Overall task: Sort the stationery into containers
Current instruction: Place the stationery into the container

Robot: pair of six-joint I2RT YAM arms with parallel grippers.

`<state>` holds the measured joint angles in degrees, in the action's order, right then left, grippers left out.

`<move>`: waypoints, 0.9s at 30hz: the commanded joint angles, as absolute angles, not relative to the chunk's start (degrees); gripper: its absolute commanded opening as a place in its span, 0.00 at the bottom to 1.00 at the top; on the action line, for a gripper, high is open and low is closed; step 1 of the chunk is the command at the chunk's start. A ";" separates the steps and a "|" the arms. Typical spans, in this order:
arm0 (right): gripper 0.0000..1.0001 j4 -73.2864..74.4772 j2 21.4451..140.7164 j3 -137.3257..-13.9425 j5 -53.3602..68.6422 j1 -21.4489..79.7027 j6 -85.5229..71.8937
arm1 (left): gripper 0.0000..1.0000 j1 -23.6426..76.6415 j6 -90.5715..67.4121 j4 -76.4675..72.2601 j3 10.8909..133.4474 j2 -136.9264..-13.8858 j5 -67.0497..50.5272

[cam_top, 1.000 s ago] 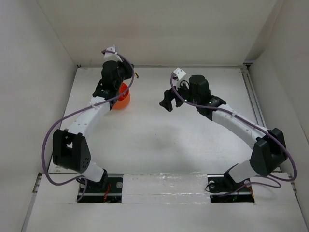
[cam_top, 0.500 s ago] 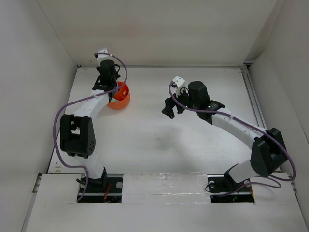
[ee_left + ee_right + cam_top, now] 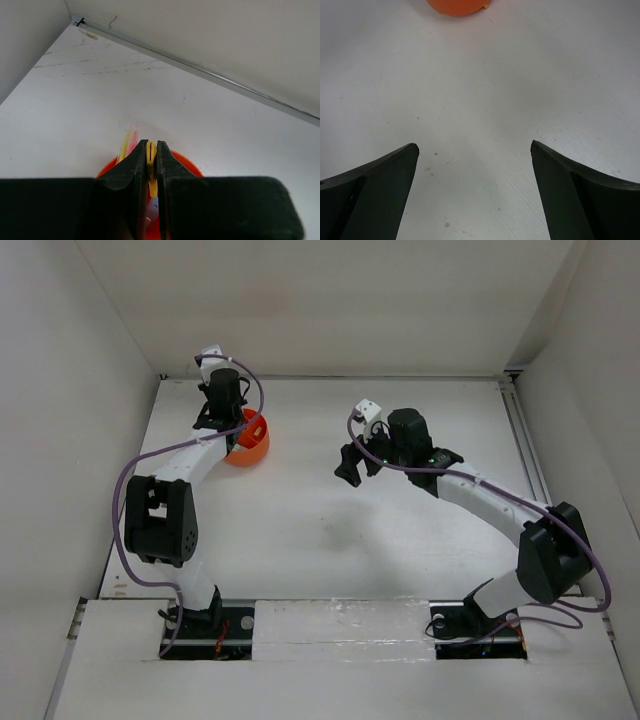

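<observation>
The orange cup (image 3: 252, 447) stands at the back left of the table. My left gripper (image 3: 230, 428) hangs over it, shut on a yellow pen (image 3: 151, 187) that points down into the cup (image 3: 186, 164). In the left wrist view the gripper (image 3: 151, 145) covers most of the cup. A pink pen and a pale yellow pen (image 3: 126, 144) stand in the cup's far-left part. My right gripper (image 3: 349, 462) is open over bare table near the middle, holding nothing. In the right wrist view the right gripper (image 3: 475, 150) faces the cup (image 3: 454, 6) at the top edge.
White walls close in the table on the left, back and right. A metal strip (image 3: 210, 76) runs along the foot of the back wall, close behind the cup. A rail (image 3: 522, 440) lines the right edge.
My left wrist has swung left and down, and now hangs above the cup. The left elbow has moved back, farther from the base. The right arm has drifted slightly nearer, still open.
</observation>
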<state>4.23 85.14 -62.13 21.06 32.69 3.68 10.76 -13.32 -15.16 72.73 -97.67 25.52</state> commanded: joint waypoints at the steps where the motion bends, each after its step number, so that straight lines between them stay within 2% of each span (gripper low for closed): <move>1: 1.00 1.49 85.34 -62.84 22.24 32.96 4.66 | 0.00 10.99 -12.83 -16.70 71.89 -95.62 26.98; 5: 1.00 1.49 85.34 -62.84 22.24 32.96 4.66 | 0.01 10.99 -13.89 -15.03 71.89 -95.62 26.90; 15: 1.00 1.49 85.34 -62.84 22.24 32.96 4.66 | 0.21 10.99 -14.41 -15.03 70.84 -94.48 25.66; 19: 1.00 1.49 85.34 -63.37 22.24 32.96 4.66 | 0.34 12.47 -14.41 -14.50 71.37 -93.18 25.66; 23: 1.00 1.49 85.34 -63.37 22.76 32.96 4.66 | 0.55 13.54 -15.64 -12.93 71.89 -88.35 22.88; 24: 1.00 1.49 84.73 -63.89 22.76 32.96 5.35 | 0.74 13.54 -16.60 -11.70 71.89 -87.03 22.85; 27: 1.00 4.64 82.54 -65.65 16.30 34.27 7.02 | 1.00 13.54 -19.94 -7.58 73.04 -82.19 22.15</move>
